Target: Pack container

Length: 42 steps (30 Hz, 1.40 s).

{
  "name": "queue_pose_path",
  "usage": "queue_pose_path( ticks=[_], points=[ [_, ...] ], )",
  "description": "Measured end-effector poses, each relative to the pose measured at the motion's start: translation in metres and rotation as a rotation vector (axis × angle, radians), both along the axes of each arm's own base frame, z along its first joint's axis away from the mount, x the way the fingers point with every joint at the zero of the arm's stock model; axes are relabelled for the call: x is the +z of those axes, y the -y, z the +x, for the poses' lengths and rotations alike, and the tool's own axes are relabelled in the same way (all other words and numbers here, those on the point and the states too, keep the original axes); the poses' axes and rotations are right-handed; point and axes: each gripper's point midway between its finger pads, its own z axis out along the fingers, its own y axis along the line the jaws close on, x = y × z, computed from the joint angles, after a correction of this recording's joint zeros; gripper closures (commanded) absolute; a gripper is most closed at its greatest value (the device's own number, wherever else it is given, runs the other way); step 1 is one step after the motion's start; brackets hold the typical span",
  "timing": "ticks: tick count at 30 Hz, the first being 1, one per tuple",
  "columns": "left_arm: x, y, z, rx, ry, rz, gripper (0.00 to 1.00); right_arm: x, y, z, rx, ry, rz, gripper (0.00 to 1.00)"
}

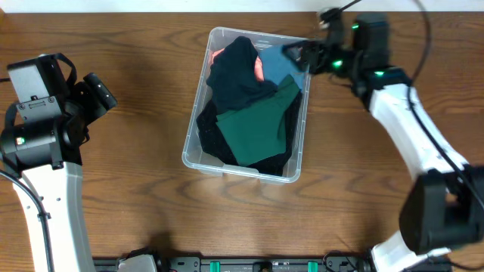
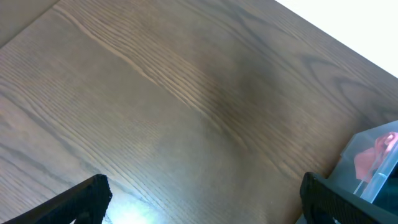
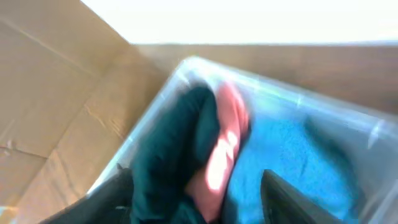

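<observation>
Clear plastic container (image 1: 196, 113) sits mid-tabletop (image 1: 136, 189), slightly toward the far edge and skewed a bit, long axis running near to far. It is packed with cloth: a dark navy garment (image 1: 238, 72) is heaped at the far end and a green cloth (image 1: 261, 127) is spread across the middle. A blue cloth (image 1: 281, 69) lies at the far right corner, and a salmon-pink piece (image 1: 259, 69) peeks out between the navy and the blue, with more pink at the far left corner. Black fabric (image 1: 210, 140) lies along the near left and under the green. The pile reaches about rim height at the far end. The right fingers (image 1: 295, 53) hover over the container's far right corner, just above the blue cloth. The right wrist view is blurred, but both tips show spread apart with nothing clamped between them, and navy, pink and blue fabric sits below the gap. The left fingers (image 1: 104, 94) are well left of the container over bare wood. In the left wrist view the two tips are at the frame's bottom corners, wide apart and empty, with one container corner and a bit of pink visible at the right edge. Cables (image 1: 333, 11) run off the right arm at the far edge. A black rail (image 1: 265, 265) with green parts lines the near edge.
</observation>
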Motion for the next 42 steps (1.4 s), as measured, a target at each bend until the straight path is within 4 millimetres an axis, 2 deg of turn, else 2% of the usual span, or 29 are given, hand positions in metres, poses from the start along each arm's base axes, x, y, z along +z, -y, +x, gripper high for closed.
queue_pose_path(
  ticks=[3,5,9,13,16,19,23,26,37,40,42],
  points=[
    [0.0,0.0,0.0,0.0,0.0,0.0,0.02,0.032,-0.013,-0.011,0.057,0.084,0.036,0.86],
    [0.0,0.0,0.0,0.0,0.0,0.0,0.02,0.038,-0.031,-0.02,0.102,0.095,0.045,0.89],
    [0.0,0.0,0.0,0.0,0.0,0.0,0.02,0.026,-0.081,-0.036,0.167,0.091,0.021,0.92],
    [0.0,0.0,0.0,0.0,0.0,0.0,0.02,0.006,-0.126,-0.037,0.174,0.152,-0.036,0.99],
    [0.0,0.0,0.0,0.0,-0.001,0.0,0.02,-0.017,-0.142,-0.029,0.154,0.166,-0.077,0.99],
    [0.0,0.0,0.0,0.0,0.0,0.0,0.02,-0.053,-0.142,-0.016,0.116,0.133,-0.133,0.99],
    [0.0,0.0,0.0,0.0,0.0,0.0,0.02,-0.11,-0.129,0.001,0.068,0.052,-0.201,0.99],
    [0.0,0.0,0.0,0.0,0.0,0.0,0.02,-0.134,-0.12,0.007,0.064,0.007,-0.209,0.99],
    [0.0,0.0,0.0,0.0,0.0,0.0,0.02,-0.124,-0.114,-0.002,0.199,-0.046,-0.086,0.94],
    [0.0,0.0,0.0,0.0,0.0,0.0,0.02,-0.11,-0.115,-0.009,0.224,-0.039,-0.066,0.91],
    [0.0,0.0,0.0,0.0,0.0,0.0,0.02,-0.089,-0.112,-0.013,0.226,-0.007,-0.053,0.89]
  ],
)
